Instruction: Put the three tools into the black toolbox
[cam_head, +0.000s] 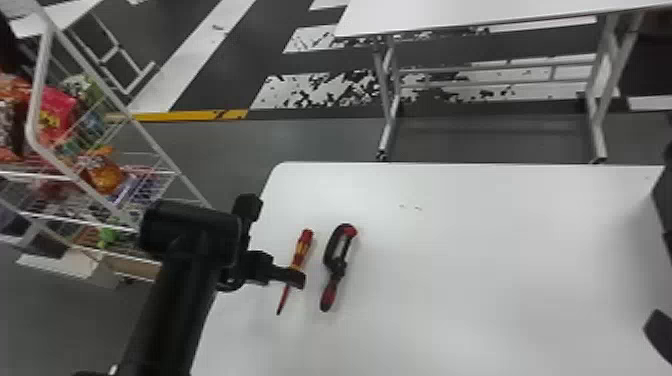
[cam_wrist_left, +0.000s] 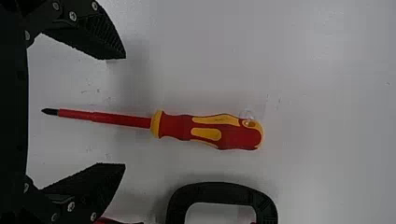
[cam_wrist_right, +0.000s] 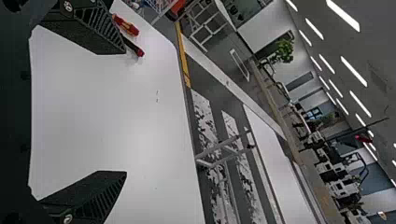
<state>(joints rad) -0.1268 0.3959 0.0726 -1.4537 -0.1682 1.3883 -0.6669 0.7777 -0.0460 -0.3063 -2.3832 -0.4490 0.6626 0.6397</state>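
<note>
Tabletop (cam_head: 500, 240): white, carries the tools and gives my hands flat ground to work over. Second table (cam_head: 450, 17) stands beyond it, apart, out of my way. Wire rack (cam_head: 42, 90) with packaged snacks (cam_head: 57, 115) is off past the tabletop's left side; my left arm (cam_head: 165, 310) comes in near it, so I'd mind the elbow room when lifting out.

Left end effector (cam_wrist_left: 125, 111): fingers spread wide, nothing pinched. They're set on either side of the screwdriver's line, shaft between them in the wrist view, likely so that one lowering and closing catches it. The handle reaches out past the fingertips; I'd probably shift toward it for a fatter, surer grip.

Right end effector (cam_wrist_right: 126, 112): spread too, holding nothing, waits by the tabletop's right side.

Looped tool (cam_head: 333, 270), black and red, lies flat just beside the screwdriver, roughly parallel, not touching. It's the main obstacle: one left finger must go down in the narrow strip between the two and could nudge it.

Screwdriver (cam_head: 304, 245), red and yellow, lies flat, handle toward the far edge, tip toward me. Judging it the pick in hand, not yet gripped; round handle may roll if bumped.
</note>
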